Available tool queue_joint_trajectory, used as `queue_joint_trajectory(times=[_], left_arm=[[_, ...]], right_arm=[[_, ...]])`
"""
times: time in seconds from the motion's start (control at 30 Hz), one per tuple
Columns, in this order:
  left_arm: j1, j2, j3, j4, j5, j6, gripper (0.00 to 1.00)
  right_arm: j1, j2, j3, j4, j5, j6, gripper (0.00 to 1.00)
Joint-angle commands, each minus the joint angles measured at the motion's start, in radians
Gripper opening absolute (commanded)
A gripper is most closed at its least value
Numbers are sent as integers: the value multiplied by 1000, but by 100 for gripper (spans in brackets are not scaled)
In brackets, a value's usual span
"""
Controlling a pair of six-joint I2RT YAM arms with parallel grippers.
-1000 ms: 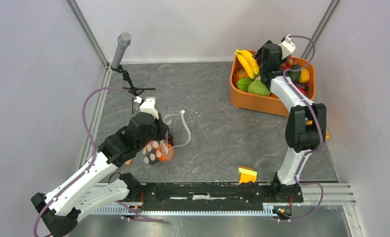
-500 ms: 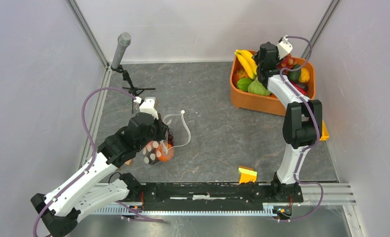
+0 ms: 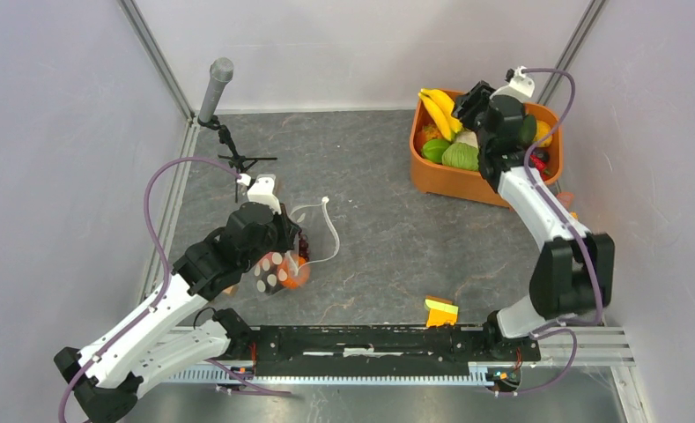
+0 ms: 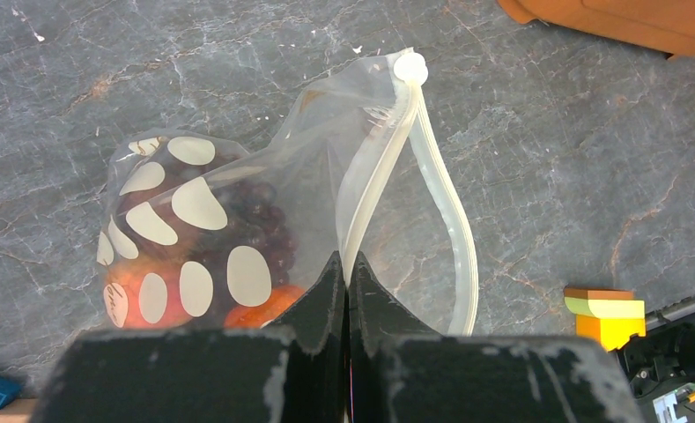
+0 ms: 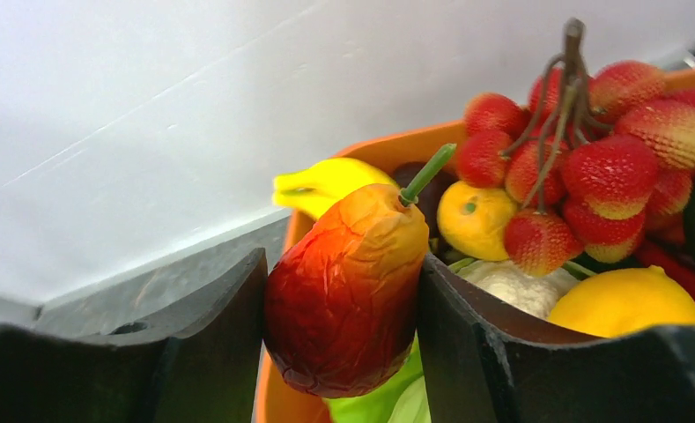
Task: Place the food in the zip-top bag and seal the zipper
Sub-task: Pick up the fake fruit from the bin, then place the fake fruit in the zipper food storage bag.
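The zip-top bag point(image 4: 238, 203), clear with white dots, lies on the grey table with dark maroon and orange food inside. Its mouth gapes, and the white zipper point(image 4: 454, 229) curves out in a loop. My left gripper point(image 4: 345, 264) is shut on the near zipper strip; from above it point(image 3: 296, 240) sits over the bag point(image 3: 277, 271). My right gripper point(image 5: 343, 264) is shut on a wrinkled red-orange fruit point(image 5: 352, 300) with a green stem, held above the orange tub point(image 5: 388, 150). In the top view that gripper point(image 3: 471, 99) hovers over the tub's left half.
The orange tub point(image 3: 467, 185) at the back right holds bananas point(image 3: 440, 110), a red berry cluster point(image 5: 608, 159), a lemon point(image 5: 625, 300) and green pieces. A microphone stand point(image 3: 220, 88) rises at the back left. A yellow-orange block point(image 3: 440, 310) lies near the front rail.
The right arm's elbow swung out to the right and its jaws closed on the red-orange fruit, now raised over the tub. The left gripper and bag have not moved.
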Motion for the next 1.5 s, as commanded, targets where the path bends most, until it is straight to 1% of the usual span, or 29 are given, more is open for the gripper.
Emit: queue_joint_trajectory(times=[0.0,0.13,0.3,0.37,0.53,0.7,0.83,0.97,1.03,1.27,1.47], left_arm=[[5,-13,2,41,10,-22,2],[5,-7,7,42,16,-18,2],[5,1,14,48,29,-18,2],[5,3,11,54,33,-22,2],[5,16,15,61,37,-22,2],[5,21,14,63,48,-25,2],[5,18,14,63,53,-31,2],[5,12,20,59,59,-29,2],[5,12,26,54,69,-25,2],[5,5,36,52,113,-26,2],[5,-11,54,52,126,-25,2]], right_arm=[[2,-155,-110,105,-250,-106,40],[10,-271,-237,177,-514,-113,40],[50,-403,-355,190,-673,-157,40],[88,-447,-390,203,-731,-177,41],[243,-505,-435,191,-797,-259,40],[407,-483,-465,219,-842,-291,38],[521,-434,-466,214,-822,-328,38],[646,-368,-442,193,-744,-367,38],[690,-331,-429,181,-710,-388,38],[787,-211,-374,149,-639,-409,39],[817,-147,-342,137,-560,-419,43]])
